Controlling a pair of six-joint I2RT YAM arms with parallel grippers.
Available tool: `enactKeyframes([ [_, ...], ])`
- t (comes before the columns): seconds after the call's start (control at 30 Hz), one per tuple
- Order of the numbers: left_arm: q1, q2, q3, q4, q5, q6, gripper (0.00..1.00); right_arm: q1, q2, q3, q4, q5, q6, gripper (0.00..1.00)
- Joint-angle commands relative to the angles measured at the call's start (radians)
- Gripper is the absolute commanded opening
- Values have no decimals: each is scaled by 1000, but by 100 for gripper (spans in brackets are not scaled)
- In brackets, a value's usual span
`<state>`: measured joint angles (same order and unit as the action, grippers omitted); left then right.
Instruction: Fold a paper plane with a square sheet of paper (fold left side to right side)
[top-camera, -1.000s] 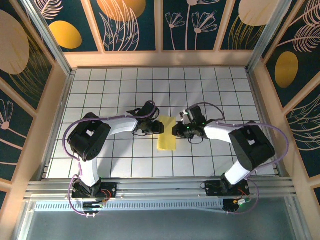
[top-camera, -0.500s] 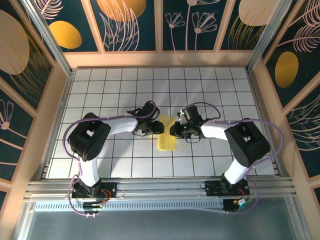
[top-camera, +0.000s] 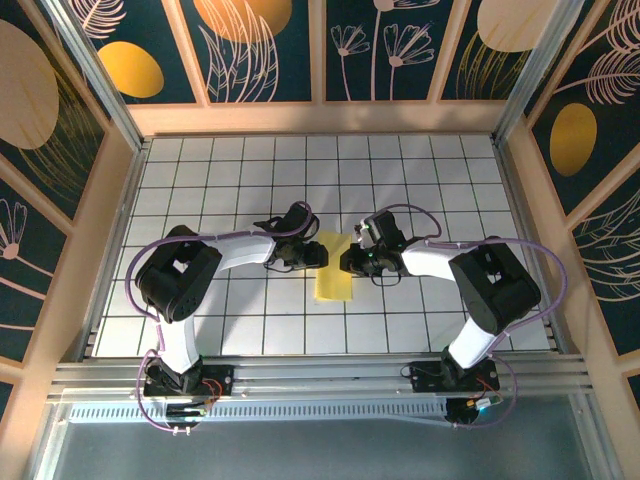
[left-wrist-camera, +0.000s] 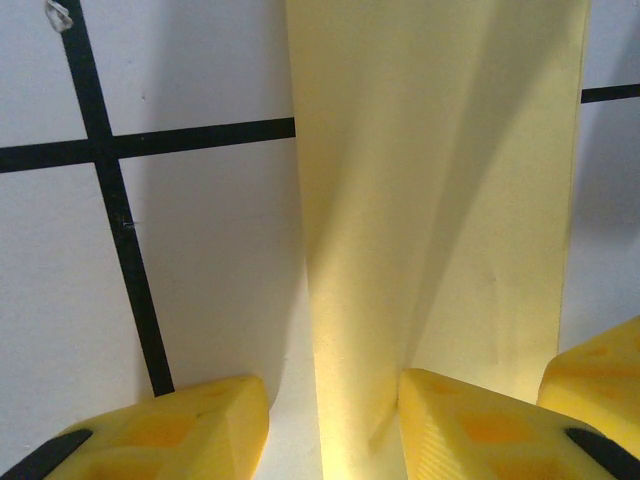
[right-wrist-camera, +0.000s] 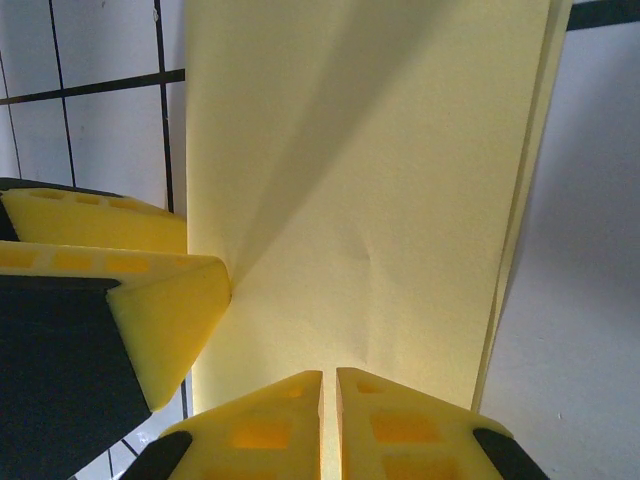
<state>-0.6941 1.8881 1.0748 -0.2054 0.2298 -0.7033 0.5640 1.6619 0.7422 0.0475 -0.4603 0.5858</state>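
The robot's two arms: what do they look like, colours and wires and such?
The left arm and right arm are smooth white tube segments joined by chunky black joints, standing on black bases. A thin lilac cable loops along each. Their blocky fingers are bright yellow with shallow moulded pockets and black backing.

The paper (top-camera: 333, 277) is pale yellow, the table (top-camera: 430, 175) white with black grid lines. The fingers of the left gripper (left-wrist-camera: 330, 425) and right gripper (right-wrist-camera: 329, 420) are bright yellow. Dark teal walls (top-camera: 285, 70) carry cream flowers (top-camera: 350, 40) and orange ovals (top-camera: 132, 68).
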Motion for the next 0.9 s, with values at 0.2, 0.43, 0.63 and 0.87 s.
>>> enactKeyframes([
  [0.2, -21, 123, -39, -8, -43, 18, 42, 17, 28, 20, -28, 21, -1, 11],
  [0.43, -21, 116, -38, -6, -51, 15, 42, 17, 64, 10, -83, 44, -10, 4],
  [0.63, -21, 67, -36, 0, -79, 9, 45, 17, 93, -15, -102, 57, -12, 0],
  [0.87, -16, -75, -30, -8, -150, -5, 57, 17, 105, -24, -112, 80, -11, 0],
])
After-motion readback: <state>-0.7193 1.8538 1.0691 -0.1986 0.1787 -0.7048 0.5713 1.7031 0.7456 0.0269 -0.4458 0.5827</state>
